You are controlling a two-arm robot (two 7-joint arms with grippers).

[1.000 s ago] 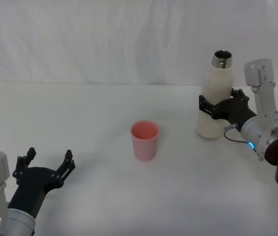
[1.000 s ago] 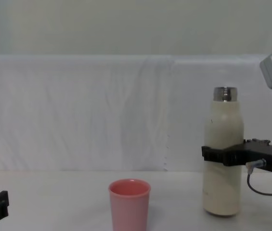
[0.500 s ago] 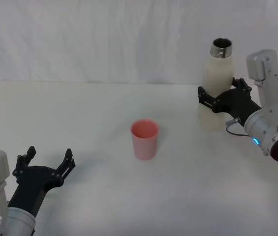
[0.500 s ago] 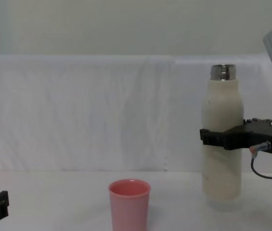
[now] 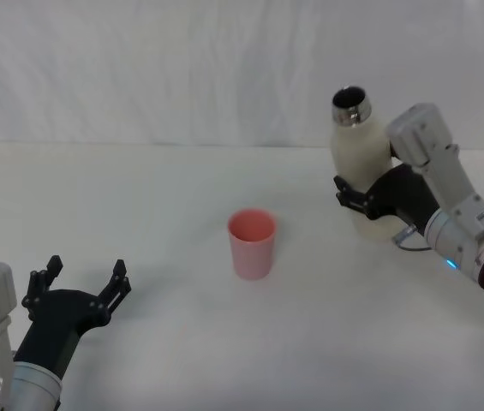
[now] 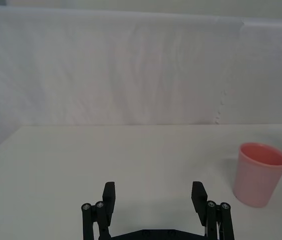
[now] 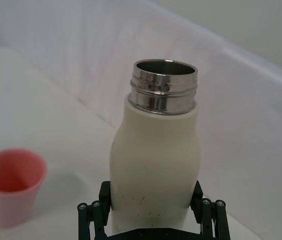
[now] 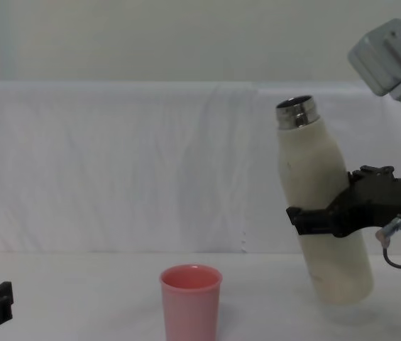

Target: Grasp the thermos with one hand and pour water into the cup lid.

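Holding the thermos (image 5: 355, 163) with your right claw (image 5: 363, 195), fingers clamped round the lower half of its body. In the chest view the thermos (image 8: 323, 220) is tilted, its open steel neck leaning toward the cup lid (image 8: 190, 301); its base looks lifted just clear of the bench (image 5: 156, 214), though contact there is hard to judge. The right wrist view shows the neck open and uncapped, and nothing can be seen leaving it. The cup lid (image 5: 251, 243) stands upright on the bench, well apart from the thermos, on the thermos's left. Your left claw (image 5: 79, 295) sits low near the bench's front edge, farther left of the cup lid, fingers spread apart and gripping nothing.
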